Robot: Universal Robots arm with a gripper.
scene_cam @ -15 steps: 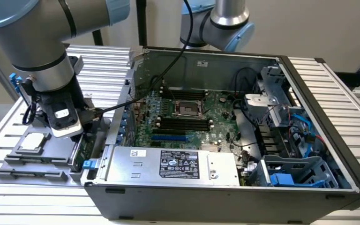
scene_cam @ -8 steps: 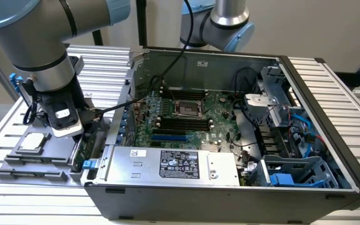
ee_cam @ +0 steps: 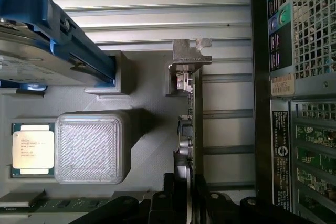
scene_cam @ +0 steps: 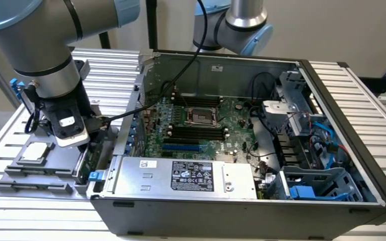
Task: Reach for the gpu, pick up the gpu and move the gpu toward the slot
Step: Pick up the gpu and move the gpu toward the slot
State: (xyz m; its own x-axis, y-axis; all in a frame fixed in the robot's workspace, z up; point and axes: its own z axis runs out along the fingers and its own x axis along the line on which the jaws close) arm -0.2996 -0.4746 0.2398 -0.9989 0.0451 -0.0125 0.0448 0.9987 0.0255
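Starting with the exterior view: finds the tool [scene_cam: 86, 144] low at the left of the frame, under the grey robot arm [scene_cam: 38, 55], right over the thin green circuit-board gpu [scene_cam: 84, 168] standing on edge in the grey plastic holder tray [scene_cam: 18, 183] on the ribbed aluminium worktop [scene_cam: 354, 85]. Places that tray just beside the outer wall of the open black computer case [scene_cam: 247, 213], with the small square silver processor chip [scene_cam: 35, 150] further toward the frame's left. Risks knocking the card against that wall if swung toward the frame's right before clearing the rim. Risks, too, snagging the black cable [scene_cam: 173, 83] strung from the tool up past the case rim. Turning to the wrist view: sees the gpu [ee_cam: 193, 124] edge-on down the middle of the frame, its silver metal end bracket [ee_cam: 191, 56] seated in a notch of the holder tray [ee_cam: 131, 145], and the tool [ee_cam: 185, 205] at the lower edge, set about the card's middle. Cannot tell whether pressed onto the card or merely astride it. Judging from this: held near its middle, might pivot and droop, or slip if barely pinched. Pulled off-vertical, might hook the bracket in its notch and drag the tray, jolting the chip and the grey boxy hard drive with blue rails [ee_cam: 31, 61] at upper left.
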